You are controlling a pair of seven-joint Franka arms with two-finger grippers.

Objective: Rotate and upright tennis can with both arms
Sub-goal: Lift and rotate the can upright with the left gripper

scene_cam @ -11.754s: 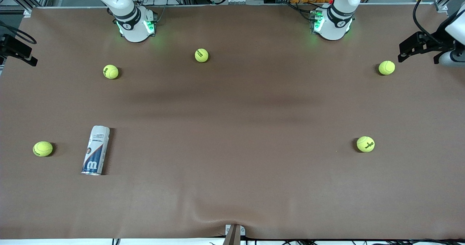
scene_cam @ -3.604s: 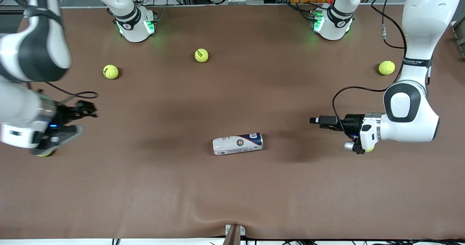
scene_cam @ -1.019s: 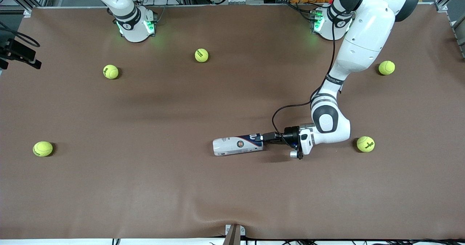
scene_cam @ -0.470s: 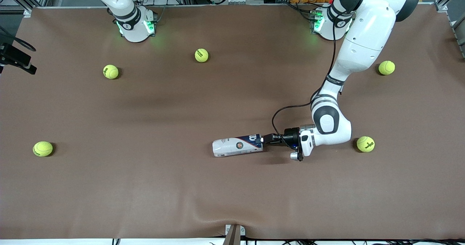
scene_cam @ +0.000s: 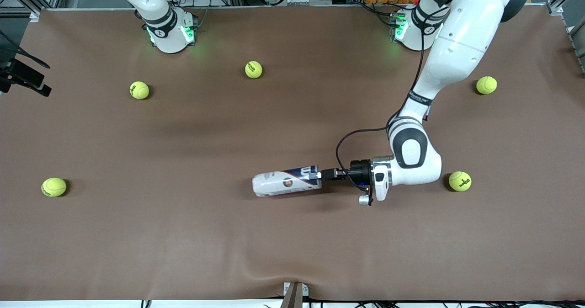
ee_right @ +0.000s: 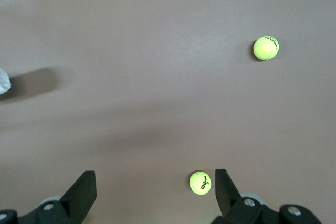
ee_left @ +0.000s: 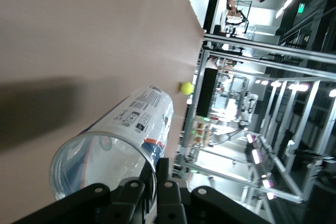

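Note:
The tennis can (scene_cam: 287,181) is held on its side in the air over the middle of the table, its white end toward the right arm's end. My left gripper (scene_cam: 318,175) is shut on the silver rim of its open end. In the left wrist view one finger (ee_left: 169,179) is outside the can's (ee_left: 142,114) rim and the other inside, the gripper (ee_left: 156,182) pinching the wall. My right gripper (ee_right: 154,192) is open and empty, high over the table; a black part of it (scene_cam: 25,77) shows at the table's edge.
Several yellow-green tennis balls lie on the brown table: one (scene_cam: 460,181) close to the left arm's wrist, one (scene_cam: 486,85) farther from the camera, others (scene_cam: 253,69), (scene_cam: 139,90), (scene_cam: 54,187) toward the right arm's end. A ball (ee_right: 200,183) lies under the right gripper.
The left gripper has closed on the can's rim and lifted the can and moved it a little toward the right arm's end. Earlier the can lay near the right arm's end and was turned into the middle.

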